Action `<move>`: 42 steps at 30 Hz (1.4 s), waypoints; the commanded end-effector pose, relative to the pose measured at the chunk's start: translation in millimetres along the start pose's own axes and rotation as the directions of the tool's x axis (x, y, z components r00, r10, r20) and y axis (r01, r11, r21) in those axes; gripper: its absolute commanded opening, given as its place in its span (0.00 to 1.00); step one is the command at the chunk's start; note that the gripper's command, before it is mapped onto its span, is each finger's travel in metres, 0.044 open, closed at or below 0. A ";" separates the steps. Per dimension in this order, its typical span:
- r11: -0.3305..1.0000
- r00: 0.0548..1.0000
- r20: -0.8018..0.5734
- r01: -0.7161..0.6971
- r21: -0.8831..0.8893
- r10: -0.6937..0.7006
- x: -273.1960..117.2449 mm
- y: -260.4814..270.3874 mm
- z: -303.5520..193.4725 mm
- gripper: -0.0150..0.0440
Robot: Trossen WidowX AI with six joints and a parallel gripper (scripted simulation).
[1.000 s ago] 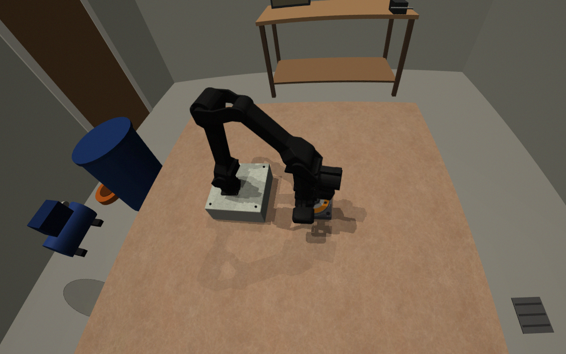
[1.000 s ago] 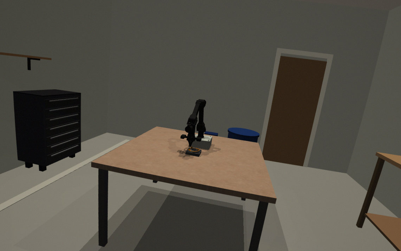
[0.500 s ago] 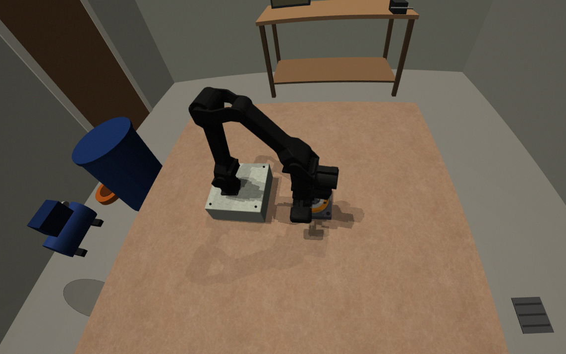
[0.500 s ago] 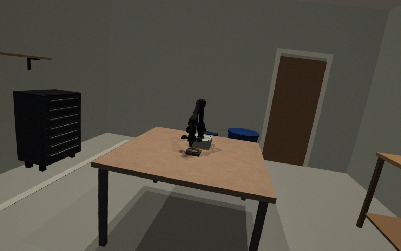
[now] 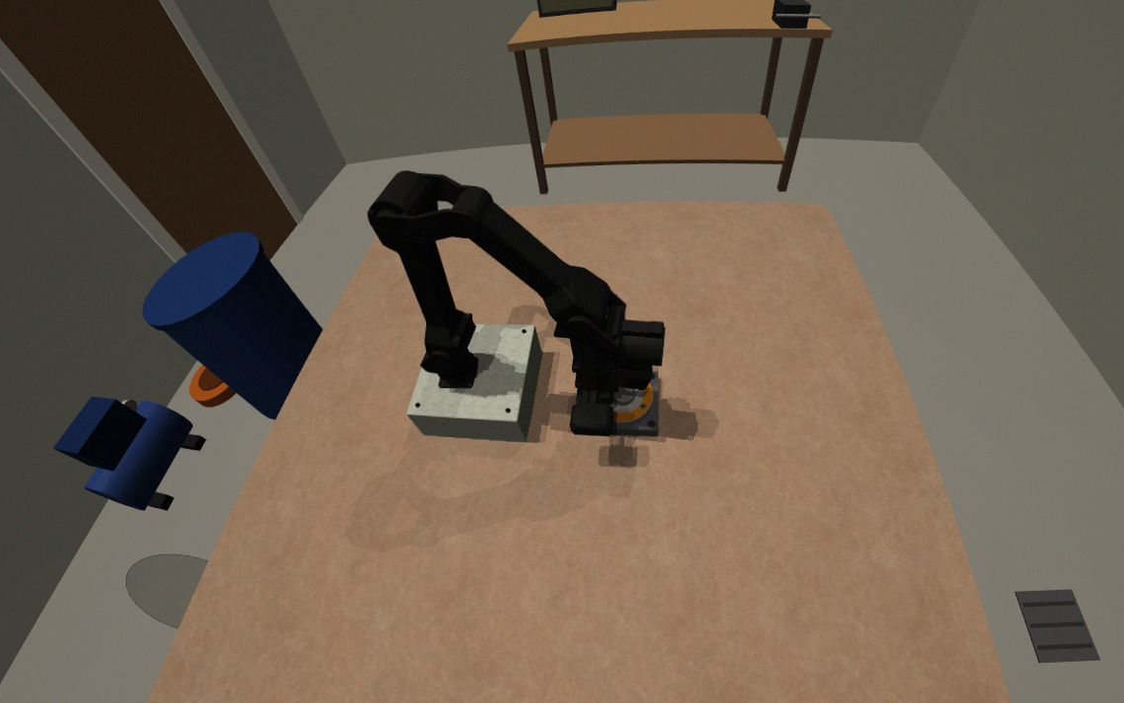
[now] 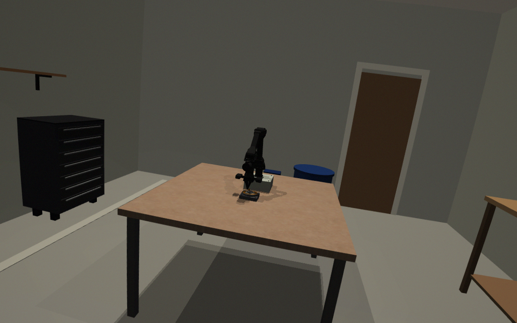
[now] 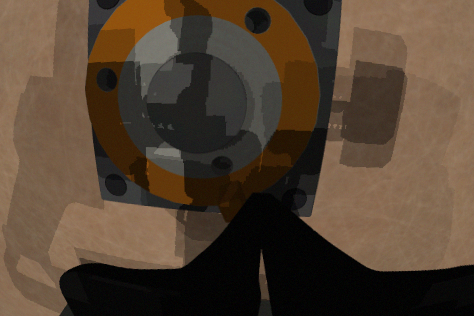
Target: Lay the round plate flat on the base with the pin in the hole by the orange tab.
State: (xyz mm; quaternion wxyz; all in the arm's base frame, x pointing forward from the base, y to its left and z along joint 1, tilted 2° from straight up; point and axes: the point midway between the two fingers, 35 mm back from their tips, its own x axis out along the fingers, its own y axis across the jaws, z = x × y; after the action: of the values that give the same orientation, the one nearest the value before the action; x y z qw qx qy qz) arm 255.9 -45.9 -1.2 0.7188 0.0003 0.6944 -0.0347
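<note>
Orange and grey, the round plate (image 7: 200, 88) is sitting on the dark square base (image 7: 326, 34) in the upper middle of the wrist view, its centre ringed around the post (image 7: 196, 101). Three small holes are showing in the plate: one at the upper right (image 7: 257, 21), one at the left edge (image 7: 107, 78), and one low on the grey inner ring (image 7: 221, 163). The orange tab is appearing as a small lobe at the plate's lower edge (image 7: 233, 209), just above the fingertips, though heavy shadow is blurring it. The pin itself is not showing clearly, so whether any hole is over it cannot be told; the plate is probably not yet seated.

The gripper (image 7: 261, 241) is hanging at the lower middle of the wrist view with its fingers pressed together and nothing between them, the tips pointing at the plate's lower rim near the tab. Whether they are touching the rim cannot be told.

In the top view the arm is reaching from its pale mount block (image 5: 474, 384) down over the base on the brown table (image 5: 636, 567).

By this reading the approach is done; turning the plate by the tab, letting it drop flat, and backing off are all left.
</note>
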 end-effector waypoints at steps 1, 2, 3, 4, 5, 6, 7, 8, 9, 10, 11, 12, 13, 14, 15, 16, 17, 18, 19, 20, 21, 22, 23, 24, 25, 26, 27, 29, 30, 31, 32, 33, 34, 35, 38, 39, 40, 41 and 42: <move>1.000 1.000 -0.010 -0.010 -0.004 0.010 1.5 6.1 -5.1 0.25; 1.000 1.000 -0.010 -0.010 -0.004 0.010 1.5 6.7 -5.3 0.25; 1.000 1.000 -0.010 -0.010 -0.004 0.010 1.5 7.4 -5.4 0.25; 1.000 1.000 -0.010 -0.010 -0.004 0.010 1.5 8.1 -5.7 0.25; 1.000 1.000 -0.010 -0.010 -0.004 0.010 1.4 8.9 -6.0 0.25; 1.000 1.000 -0.010 -0.010 -0.004 0.010 1.4 9.7 -6.3 0.25; 1.000 1.000 -0.010 -0.010 -0.004 0.010 1.4 10.5 -6.7 0.25; 1.000 1.000 -0.010 -0.010 -0.004 0.010 1.4 11.3 -7.0 0.25; 1.000 1.000 -0.010 -0.010 -0.004 0.010 1.4 11.9 -7.1 0.25; 1.000 1.000 -0.010 -0.010 -0.004 0.010 1.4 12.6 -7.3 0.25; 1.000 1.000 -0.010 -0.010 -0.004 0.010 1.4 13.2 -7.5 0.25; 1.000 1.000 -0.010 -0.010 -0.004 0.010 1.4 13.9 -7.6 0.25; 1.000 1.000 -0.010 -0.010 -0.004 0.010 1.4 14.4 -7.7 0.25; 1.000 1.000 -0.010 -0.010 -0.004 0.010 1.4 14.9 -7.6 0.25; 1.000 1.000 -0.010 -0.010 -0.004 0.010 1.4 15.4 -7.7 0.25; 1.000 1.000 -0.010 -0.011 -0.004 0.011 1.4 16.0 -7.7 0.25; 1.000 1.000 -0.010 -0.011 -0.004 0.011 1.4 16.6 -7.9 0.25; 1.000 1.000 -0.010 -0.011 -0.004 0.011 1.4 17.2 -8.0 0.25; 1.000 1.000 -0.010 -0.011 -0.004 0.011 1.4 17.6 -8.1 0.25; 1.000 1.000 -0.010 -0.011 -0.004 0.011 1.3 18.1 -8.2 0.25; 1.000 1.000 -0.010 -0.011 -0.004 0.011 1.3 18.6 -8.3 0.25; 1.000 1.000 -0.010 -0.011 -0.004 0.011 1.3 19.1 -8.4 0.25; 1.000 1.000 -0.010 -0.011 -0.004 0.011 1.3 19.9 -8.6 0.25; 1.000 1.000 -0.010 -0.011 -0.004 0.011 1.3 20.9 -8.8 0.25; 1.000 1.000 -0.010 -0.011 -0.004 0.011 1.3 21.9 -9.1 0.25; 1.000 1.000 -0.010 -0.011 -0.004 0.011 1.2 22.8 -9.3 0.25; 1.000 1.000 -0.010 -0.011 -0.004 0.011 1.2 23.8 -9.4 0.25; 1.000 1.000 -0.010 -0.011 -0.004 0.011 1.1 25.7 -9.3 0.25; 1.000 1.000 -0.010 -0.011 -0.004 0.011 1.0 26.6 -9.4 0.25; 1.000 1.000 -0.010 -0.011 -0.004 0.011 0.9 27.4 -9.4 0.25; 1.000 1.000 -0.010 -0.012 -0.004 0.012 0.8 28.2 -9.5 0.25; 1.000 1.000 -0.010 -0.012 -0.004 0.012 0.8 29.0 -9.5 0.25; 1.000 1.000 -0.010 -0.012 -0.004 0.012 0.7 30.0 -9.4 0.25; 1.000 1.000 -0.010 -0.012 -0.004 0.012 0.6 30.9 -9.4 0.25; 1.000 1.000 -0.010 -0.012 -0.004 0.012 0.5 34.2 -9.0 0.25; 1.000 1.000 -0.010 -0.012 -0.004 0.012 0.4 35.5 -8.8 0.25; 1.000 1.000 -0.010 -0.012 -0.004 0.012 0.3 36.9 -8.6 0.25; 1.000 1.000 -0.010 -0.012 -0.004 0.012 0.3 38.3 -8.4 0.25; 1.000 1.000 -0.010 -0.013 -0.004 0.012 0.1 39.7 -8.0 0.25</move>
State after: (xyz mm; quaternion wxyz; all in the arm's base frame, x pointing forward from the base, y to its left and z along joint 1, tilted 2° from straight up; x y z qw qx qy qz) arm 248.3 -12.6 -3.5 0.7148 0.0018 0.6986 -0.0334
